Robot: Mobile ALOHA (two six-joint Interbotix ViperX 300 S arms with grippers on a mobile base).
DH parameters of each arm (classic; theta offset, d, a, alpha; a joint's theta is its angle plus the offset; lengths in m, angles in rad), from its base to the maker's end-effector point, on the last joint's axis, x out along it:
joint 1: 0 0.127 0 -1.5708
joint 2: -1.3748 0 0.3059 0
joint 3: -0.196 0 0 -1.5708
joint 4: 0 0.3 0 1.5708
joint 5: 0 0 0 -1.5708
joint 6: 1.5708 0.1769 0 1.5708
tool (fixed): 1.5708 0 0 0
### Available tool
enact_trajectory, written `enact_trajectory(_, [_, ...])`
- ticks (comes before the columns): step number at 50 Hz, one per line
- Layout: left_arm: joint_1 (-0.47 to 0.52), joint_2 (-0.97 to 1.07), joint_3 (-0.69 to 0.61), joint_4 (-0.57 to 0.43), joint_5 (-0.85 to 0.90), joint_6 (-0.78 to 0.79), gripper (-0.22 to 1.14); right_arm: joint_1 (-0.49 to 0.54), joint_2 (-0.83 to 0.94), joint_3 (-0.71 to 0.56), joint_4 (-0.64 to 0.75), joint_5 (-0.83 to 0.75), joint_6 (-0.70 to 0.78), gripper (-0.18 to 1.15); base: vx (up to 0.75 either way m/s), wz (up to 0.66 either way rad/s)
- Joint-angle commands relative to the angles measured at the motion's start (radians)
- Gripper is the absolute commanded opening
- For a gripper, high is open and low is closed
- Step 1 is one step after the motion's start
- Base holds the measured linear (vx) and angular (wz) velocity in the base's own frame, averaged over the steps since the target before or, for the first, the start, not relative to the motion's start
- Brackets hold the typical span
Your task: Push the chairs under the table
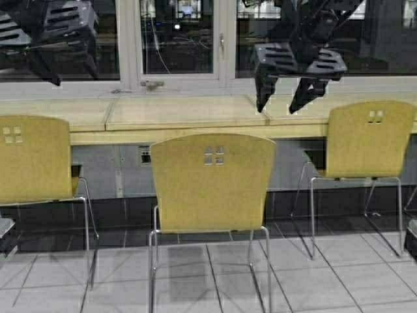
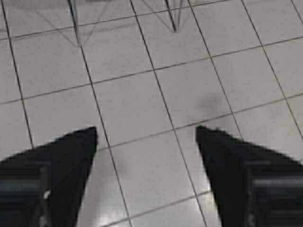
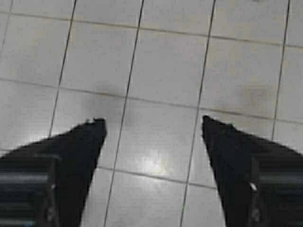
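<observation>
A long pale beige wood-laminate table (image 1: 186,112) in joined sections runs across the room beneath a white-framed window (image 1: 179,39) with dark glass; its thick light-wood front edge faces the robot, and a grey panelled wall with a small wall socket (image 1: 144,155) shows below it; a dark skirting band runs where that wall meets the floor. Three yellow-tan moulded plywood chairs with four small square cutouts and thin chrome legs stand on the near side of the table, backs toward the robot; the middle chair (image 1: 212,182) stands nearest the robot and clear of the table edge; the left chair (image 1: 34,160) sits closer to the table, cut off at the picture's side; the right chair (image 1: 368,140) stands close against the table front, its backrest overlapping the edge. The floor of pale grey square tiles (image 2: 156,99) with dark grout lines is glossy, showing a bright reflected patch in the right wrist view. The left gripper (image 2: 147,135) hangs above bare tiles with its black fingers spread wide apart, holding nothing; chrome chair legs (image 2: 173,14) show beyond it. The right gripper (image 1: 284,99) is raised above the table, to the left of the right chair; its black fingers (image 3: 85,142) are likewise spread, empty, over tiles.
</observation>
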Motion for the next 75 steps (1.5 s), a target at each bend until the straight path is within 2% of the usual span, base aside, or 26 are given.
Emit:
enact_trajectory(1, [0.002,0.015,-0.023,-0.002,-0.006,0.003,0.96,0.003,-0.011,-0.017,0.002,-0.002,-0.003,0.95,0.30,0.08])
enact_trajectory(10, [0.002,0.052,-0.028,-0.002,-0.005,-0.003,0.96,0.005,-0.012,-0.023,0.003,0.014,0.003,0.95,0.32,0.11])
enact_trajectory(23, [0.003,0.055,-0.032,-0.005,0.012,-0.018,0.96,-0.002,0.023,0.005,0.044,-0.054,0.130,0.95,0.32,0.05])
enact_trajectory(75, [0.002,0.035,-0.031,-0.017,0.026,-0.026,0.96,0.000,-0.049,0.026,0.038,-0.032,0.133,0.95,0.32,-0.03])
